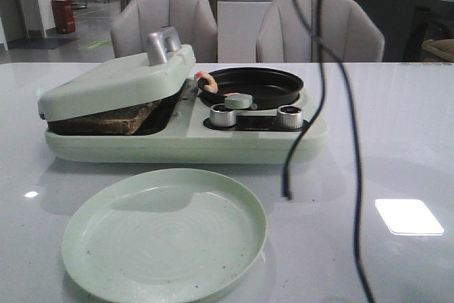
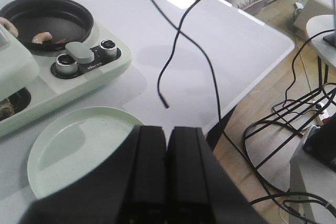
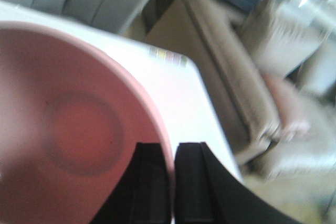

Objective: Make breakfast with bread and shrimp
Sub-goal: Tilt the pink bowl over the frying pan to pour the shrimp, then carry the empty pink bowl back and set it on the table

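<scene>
Right black gripper (image 3: 172, 182) pinching rim of round pink plastic bowl (image 3: 68, 129), held high. Left black gripper (image 2: 168, 174) pressed together, empty. Curled pinkish-orange shrimp (image 1: 206, 80) on round black pan (image 1: 250, 86) edge.

The bread (image 1: 106, 124) is seen sandwiched in the left compartment of the pale green appliance (image 1: 177, 148), under the tilted, half-lowered lid (image 1: 117, 79). Only its front edge is shown: a dark brown, rough crust with a lighter brown patch, lying flat on the dark plate beneath. How many slices are stacked there cannot be told.

The shrimp (image 1: 206, 80) is found at the left rim of the round black pan (image 1: 252, 86) in the right compartment, just beside the lid's edge. It is small, curled and pinkish-orange with white. In the left wrist view, two pale pink curled pieces (image 2: 42, 37) are seen inside that pan.
</scene>
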Motion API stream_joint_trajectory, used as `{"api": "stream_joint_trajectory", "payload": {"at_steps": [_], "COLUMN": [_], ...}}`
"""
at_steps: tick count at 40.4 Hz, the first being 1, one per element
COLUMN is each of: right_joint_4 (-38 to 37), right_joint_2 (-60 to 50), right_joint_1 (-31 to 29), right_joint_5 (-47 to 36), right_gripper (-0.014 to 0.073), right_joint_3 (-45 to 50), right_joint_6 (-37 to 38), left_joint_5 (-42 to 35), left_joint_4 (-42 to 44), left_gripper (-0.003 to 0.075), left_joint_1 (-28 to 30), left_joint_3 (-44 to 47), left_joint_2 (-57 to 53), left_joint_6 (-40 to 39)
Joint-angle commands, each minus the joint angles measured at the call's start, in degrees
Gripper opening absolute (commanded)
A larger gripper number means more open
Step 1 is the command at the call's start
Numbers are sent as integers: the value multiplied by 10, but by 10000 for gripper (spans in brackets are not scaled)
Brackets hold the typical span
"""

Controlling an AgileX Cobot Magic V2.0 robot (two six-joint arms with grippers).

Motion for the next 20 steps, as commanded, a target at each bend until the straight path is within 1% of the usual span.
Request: {"api": "stream_joint_trajectory", "payload": {"at_steps": [1,8,12,15,20], "right_joint_4": [70,246,347,425,551], "right_joint_2": [-87,-171,-199,-209,-205], "right_joint_1": [-54,-163,-220,-262,-307], "right_joint_5": [-39,-97,-133,-164,-203], "right_gripper": [43,43,43,43,43], "right_joint_3": [52,213,300,355,431], "right_joint_6": [-39,-111,-155,-205,-303], "left_joint_5": [-24,-24,-24,-24,-24], "left_joint_4": [-31,-31,-31,-31,-31], "left_gripper": [98,98,98,98,98], "left_joint_1": [-5,-5,-5,-5,-5], "left_joint_3": [-15,-15,-15,-15,-15], "left_joint_2": [0,0,0,0,0], "left_joint_6": [2,2,2,2,2]}}
